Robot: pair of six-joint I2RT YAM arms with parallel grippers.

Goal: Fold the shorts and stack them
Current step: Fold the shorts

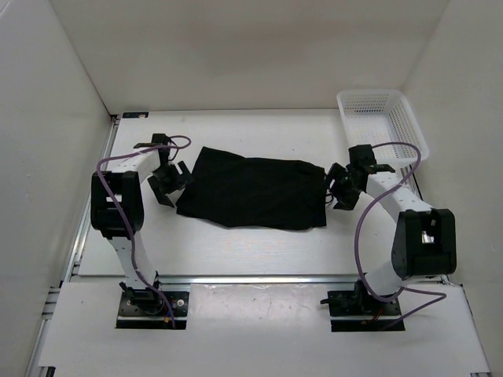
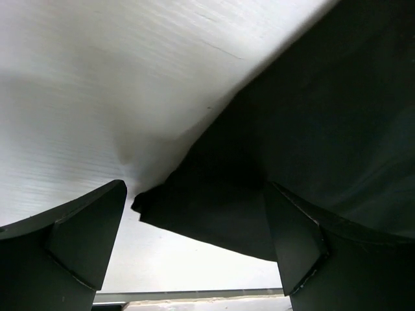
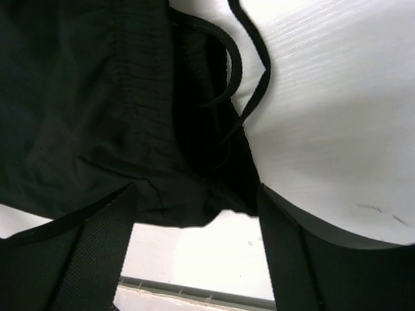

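Note:
The black shorts (image 1: 251, 190) lie flat on the white table, folded into a rough rectangle. My left gripper (image 1: 168, 186) is open at their left edge; in the left wrist view (image 2: 194, 243) a corner of the shorts (image 2: 214, 207) lies between the wide-apart fingers. My right gripper (image 1: 339, 188) is open at their right edge. In the right wrist view (image 3: 194, 249) the waist end of the shorts (image 3: 117, 116) lies just ahead of the fingers, and the black drawstring (image 3: 249, 78) loops onto the table.
A white mesh basket (image 1: 383, 126) stands at the back right corner. White walls close in the table on the left, back and right. A metal rail (image 1: 259, 277) runs along the table's near edge.

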